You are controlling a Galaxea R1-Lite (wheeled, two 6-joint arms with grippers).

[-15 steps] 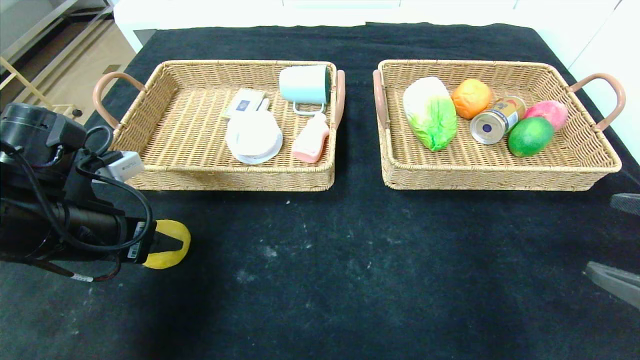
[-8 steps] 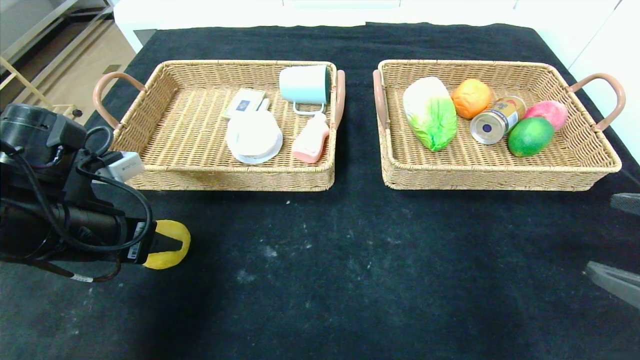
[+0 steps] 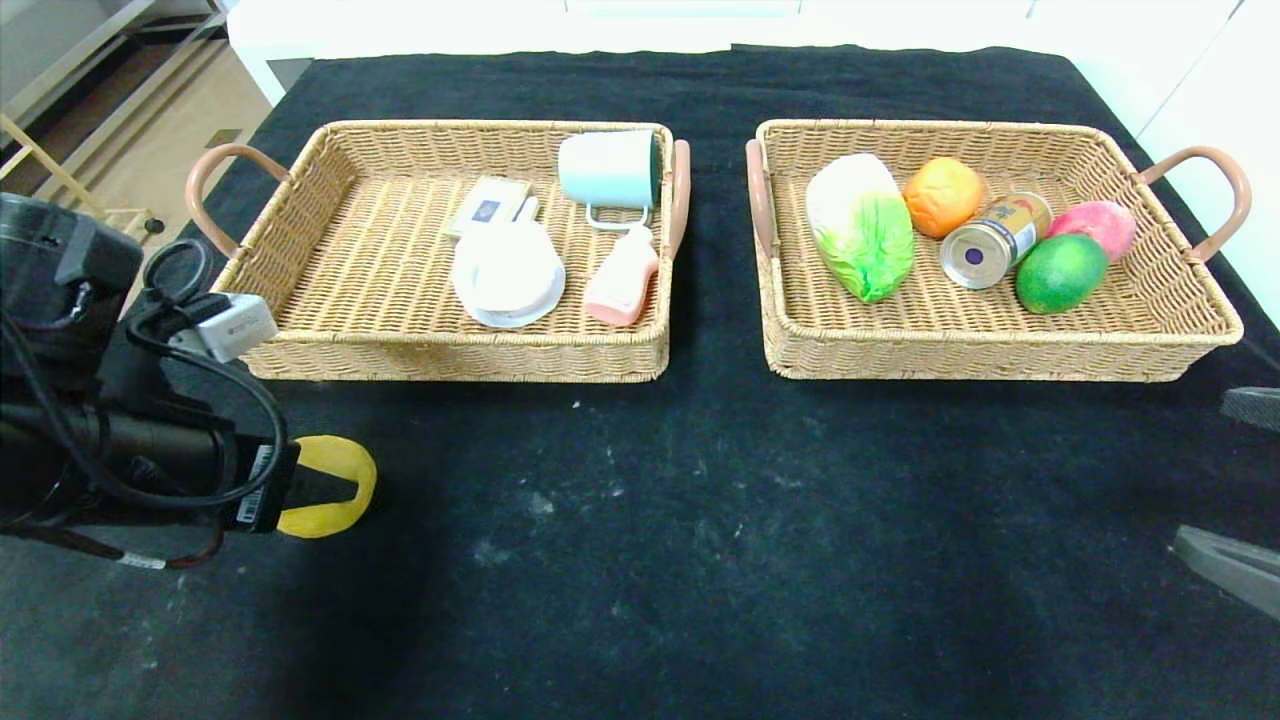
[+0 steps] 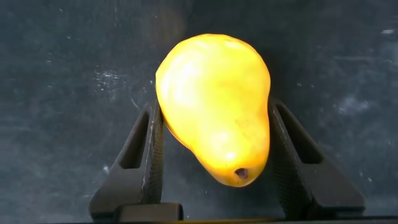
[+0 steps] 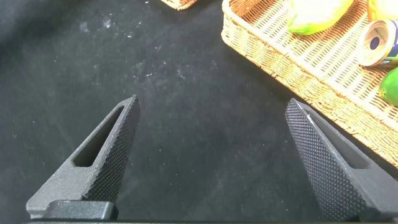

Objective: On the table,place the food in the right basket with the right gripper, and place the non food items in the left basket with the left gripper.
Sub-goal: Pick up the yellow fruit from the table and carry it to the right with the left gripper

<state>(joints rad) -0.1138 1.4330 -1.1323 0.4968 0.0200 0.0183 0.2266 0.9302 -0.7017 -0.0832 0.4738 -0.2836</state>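
Left gripper shifts slightly with the yellow pear between its jaws

Since a moment ago the left gripper [image 4: 214,155] has drifted a little toward the robot's left, and the yellow pear [image 3: 330,487] has moved with it, so the jaws appear to be pinching the fruit, one finger against each flank, low over the black surface [image 3: 700,520] in front of the left basket [image 3: 450,250]. The pear is food, yet the left arm has it, which goes against the task's rule; its proper place is the right basket [image 3: 1000,345]. The right gripper [image 5: 214,155] hangs idle near that basket's front, jaws spread wide.
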